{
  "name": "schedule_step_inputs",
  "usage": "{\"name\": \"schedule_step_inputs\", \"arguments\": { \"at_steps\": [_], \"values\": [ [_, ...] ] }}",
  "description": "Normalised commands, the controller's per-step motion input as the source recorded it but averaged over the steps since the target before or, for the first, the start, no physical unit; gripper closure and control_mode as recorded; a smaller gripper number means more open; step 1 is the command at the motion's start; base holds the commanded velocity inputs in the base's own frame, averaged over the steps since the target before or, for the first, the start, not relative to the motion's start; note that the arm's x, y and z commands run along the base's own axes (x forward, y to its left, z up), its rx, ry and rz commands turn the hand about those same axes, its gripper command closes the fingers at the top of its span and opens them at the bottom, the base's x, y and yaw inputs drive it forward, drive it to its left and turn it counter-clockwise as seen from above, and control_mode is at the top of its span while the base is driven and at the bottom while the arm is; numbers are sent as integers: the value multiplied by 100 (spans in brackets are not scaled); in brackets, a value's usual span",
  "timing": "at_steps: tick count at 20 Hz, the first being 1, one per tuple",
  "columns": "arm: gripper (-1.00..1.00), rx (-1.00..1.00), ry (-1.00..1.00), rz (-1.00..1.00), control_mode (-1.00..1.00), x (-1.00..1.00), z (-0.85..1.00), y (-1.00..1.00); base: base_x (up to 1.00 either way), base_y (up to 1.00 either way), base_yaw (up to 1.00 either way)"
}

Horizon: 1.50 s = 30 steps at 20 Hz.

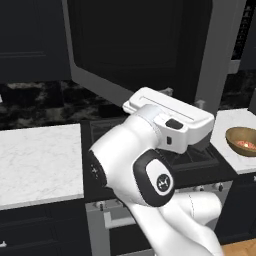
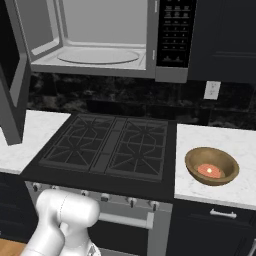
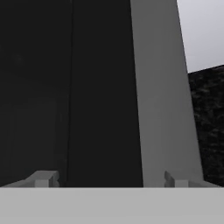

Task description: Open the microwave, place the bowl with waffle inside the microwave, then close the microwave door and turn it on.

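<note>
Gaping microwave door, bowl with waffle outside

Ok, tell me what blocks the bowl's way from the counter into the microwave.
Nothing visible does. The microwave door is swung open to the left, the microwave cavity is bare, and the bowl with waffle sits apart on the right counter.

Wooden bowl with waffle — marble counter.

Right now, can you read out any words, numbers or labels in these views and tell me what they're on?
None can be read.
Keypad strip on the microwave: rows of pale marks, too small and blurred to read.
Round emblem on the robot arm's joint: a logo mark, no legible letters.
</note>
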Motion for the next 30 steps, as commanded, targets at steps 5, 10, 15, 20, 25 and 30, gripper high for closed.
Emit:
{"name": "schedule_step_inputs", "arguments": {
  "at_steps": [5, 10, 15, 20, 25, 30],
  "values": [
    [-100, 5, 8, 0, -100, -34, 15, 1, 0, 0, 0],
    [-100, 1, 1, 0, -100, -68, 6, 26, 0, 0, 0],
    [-100, 4, 0, 0, -100, -54, 4, 9, 0, 0, 0],
    [-100, 6, 4, -2, -100, -1, 0, 26, 0, 0, 0],
    [-100, 3, 8, 0, -100, -1, 1, 35, 0, 0, 0],
    [-100, 4, 0, 0, -100, -40, 8, 9, 0, 0, 0]
  ]
}}
